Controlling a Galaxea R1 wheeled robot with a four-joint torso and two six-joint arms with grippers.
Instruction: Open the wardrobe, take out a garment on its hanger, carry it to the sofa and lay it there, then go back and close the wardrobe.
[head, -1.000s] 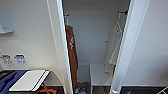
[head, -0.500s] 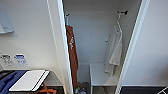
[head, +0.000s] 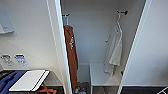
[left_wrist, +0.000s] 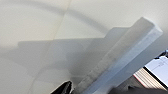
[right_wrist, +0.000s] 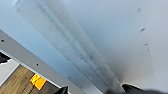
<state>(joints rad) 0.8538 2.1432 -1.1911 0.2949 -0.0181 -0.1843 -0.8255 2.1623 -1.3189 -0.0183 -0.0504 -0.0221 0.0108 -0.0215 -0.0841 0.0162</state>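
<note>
The wardrobe (head: 105, 37) is seen partly open; the garment (head: 114, 51) is hung lengthwise on its hanger (head: 118, 25) at the right side. Both grippers are open.

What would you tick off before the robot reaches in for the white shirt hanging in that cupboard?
1. Wardrobe doors open: not fully yet, both stand partly open and the inside shows.
2. Garment in sight: ok, it hangs at the right side of the wardrobe.
3. Hanger still on its hook fitting: ok, it hangs from the dark fitting.
4. Right one picked: ok, the orange garment hangs apart at the left side.
5. Path to it free: ok, just a low white shelf below it.
6. Grippers ready: ok, both are open.
</note>
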